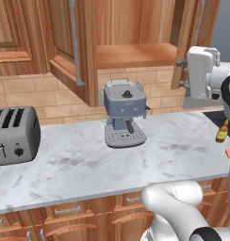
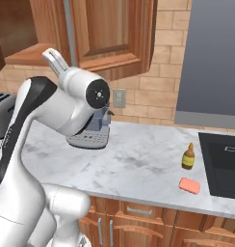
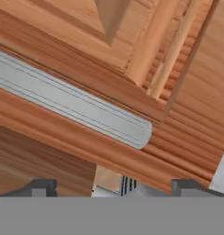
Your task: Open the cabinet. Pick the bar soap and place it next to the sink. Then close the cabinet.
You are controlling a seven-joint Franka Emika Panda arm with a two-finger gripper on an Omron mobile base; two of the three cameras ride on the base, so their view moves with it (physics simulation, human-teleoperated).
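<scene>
The cabinet (image 1: 135, 54) hangs over the counter with both doors swung open and a bare shelf inside. My gripper (image 1: 182, 74) is up at its right door (image 1: 186, 42), fingers spread open with nothing between them. In the hand view the gripper (image 3: 114, 188) faces that door's wood from close up, and the end of its silver bar handle (image 3: 72, 108) lies just ahead of the fingertips (image 3: 40, 187), apart from them. The bar soap (image 2: 189, 185), a small pinkish-red block, lies on the marble just left of the dark sink (image 2: 225, 164). The soap (image 1: 229, 153) also shows at the left base view's right edge.
A small amber bottle (image 2: 188, 157) stands on the counter just behind the soap. A grey coffee machine (image 1: 125, 113) sits under the cabinet, and a toaster (image 1: 13, 134) stands at the far left. The left door (image 1: 65, 47) juts out over the counter. Drawers run below the counter edge.
</scene>
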